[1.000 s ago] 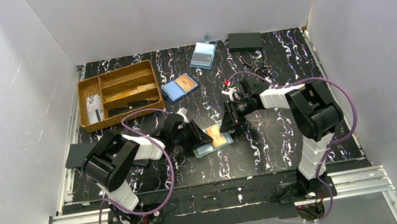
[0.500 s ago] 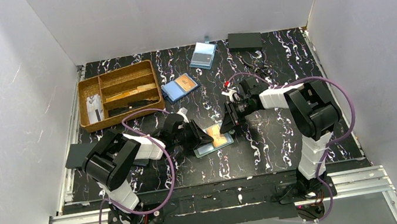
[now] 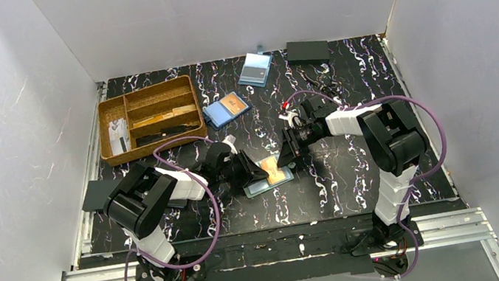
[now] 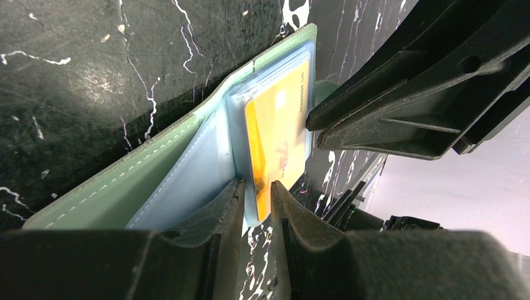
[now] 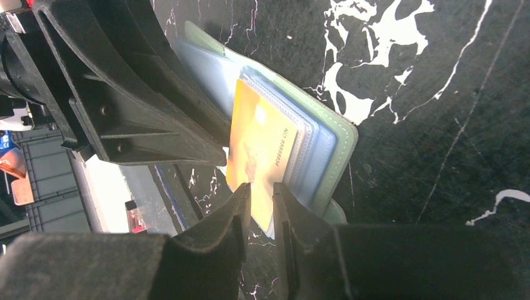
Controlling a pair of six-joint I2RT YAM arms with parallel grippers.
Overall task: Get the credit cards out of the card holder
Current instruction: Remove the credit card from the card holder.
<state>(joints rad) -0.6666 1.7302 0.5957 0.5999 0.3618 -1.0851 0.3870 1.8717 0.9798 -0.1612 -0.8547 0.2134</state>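
Clamping the card holder [image 4: 125,181] in our left pincer [image 4: 256,187] | right pincer [image 5: 261,190] nips the yellow card [image 5: 256,137] between its tips | we judge none out yet

The table [image 3: 342,179] is black marble with white and purplish veins. The green holder [image 4: 125,187] is pale teal-green with light stitching. Its sleeves [image 4: 200,169] are clear blue, over a yellow-orange card [image 4: 278,137]. The left pincer [image 4: 256,187] and right pincer [image 5: 261,190] are black. At 10 o'clock is a tan tray [image 3: 105,136]. At 11 is a blue holder [image 3: 216,113] with an orange card [image 3: 233,103]. At 12 is a pale-blue holder [image 3: 250,79] with a grey card [image 3: 257,65].
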